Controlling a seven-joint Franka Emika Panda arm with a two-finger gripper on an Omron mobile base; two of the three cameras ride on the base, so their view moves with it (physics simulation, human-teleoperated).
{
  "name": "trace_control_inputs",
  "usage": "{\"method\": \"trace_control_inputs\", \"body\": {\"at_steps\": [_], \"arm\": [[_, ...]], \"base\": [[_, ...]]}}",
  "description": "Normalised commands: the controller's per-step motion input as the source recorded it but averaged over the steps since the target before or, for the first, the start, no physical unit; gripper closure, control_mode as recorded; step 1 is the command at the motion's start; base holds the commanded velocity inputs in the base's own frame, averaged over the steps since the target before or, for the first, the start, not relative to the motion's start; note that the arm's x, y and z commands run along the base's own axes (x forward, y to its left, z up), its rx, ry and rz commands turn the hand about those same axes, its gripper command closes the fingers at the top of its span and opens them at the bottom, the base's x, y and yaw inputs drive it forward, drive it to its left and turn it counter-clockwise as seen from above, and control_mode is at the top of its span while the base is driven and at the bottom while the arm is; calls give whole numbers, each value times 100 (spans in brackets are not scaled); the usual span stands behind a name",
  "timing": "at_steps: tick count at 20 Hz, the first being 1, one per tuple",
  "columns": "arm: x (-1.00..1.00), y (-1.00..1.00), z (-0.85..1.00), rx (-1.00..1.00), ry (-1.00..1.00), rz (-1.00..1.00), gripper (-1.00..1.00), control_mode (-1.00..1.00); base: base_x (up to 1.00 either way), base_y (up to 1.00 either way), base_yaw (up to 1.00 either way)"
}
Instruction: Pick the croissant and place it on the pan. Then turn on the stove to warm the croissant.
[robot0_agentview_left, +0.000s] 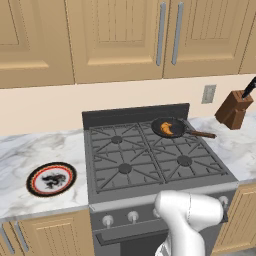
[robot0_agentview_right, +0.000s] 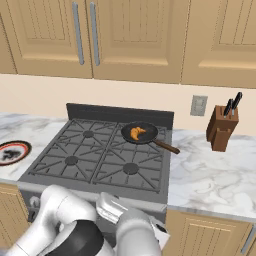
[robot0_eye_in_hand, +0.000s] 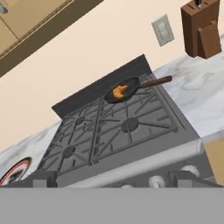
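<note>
The golden croissant (robot0_agentview_left: 168, 129) (robot0_agentview_right: 136, 133) (robot0_eye_in_hand: 118, 91) lies inside the small black pan (robot0_agentview_left: 179, 125) (robot0_agentview_right: 149, 132) (robot0_eye_in_hand: 132, 83). The pan sits on the back right burner of the dark gray stove (robot0_agentview_left: 125, 150) (robot0_agentview_right: 95, 155) (robot0_eye_in_hand: 131, 127), with its brown handle pointing right. My gripper (robot0_eye_in_hand: 114, 179) hangs low in front of the stove, level with the front edge and well short of the pan. Its two dark fingertips (robot0_eye_in_hand: 41, 178) stand wide apart, open, with nothing between them. Round silver knobs (robot0_agentview_left: 132, 216) (robot0_eye_in_hand: 155, 180) line the stove front, just ahead of the hand.
A red-rimmed black-and-white plate (robot0_agentview_left: 51, 178) (robot0_agentview_right: 12, 151) (robot0_eye_in_hand: 15, 171) lies on the marble counter left of the stove. A wooden knife block (robot0_agentview_left: 234, 109) (robot0_agentview_right: 221, 127) (robot0_eye_in_hand: 201, 28) stands on the right counter near a wall outlet (robot0_agentview_right: 199, 105). Wooden cabinets hang above.
</note>
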Motion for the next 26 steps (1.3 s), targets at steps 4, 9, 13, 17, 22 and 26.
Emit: {"method": "trace_control_inputs", "body": {"at_steps": [4, 9, 13, 17, 22, 26], "arm": [[-21, 0, -38, 3, -18, 2, -100, -100], [-19, 2, -30, 3, -20, 0, -100, -100], [0, 15, -17, 0, -13, -1, -100, -100], [0, 10, -13, 0, -3, -6, -100, -100], [4, 25, -37, 0, -9, -1, -100, -100], [9, 18, -44, 1, -14, 0, -100, -100]], "base": [[0, 0, 0], [0, 0, 0], [0, 0, 0], [0, 0, 0], [0, 0, 0], [0, 0, 0]]}}
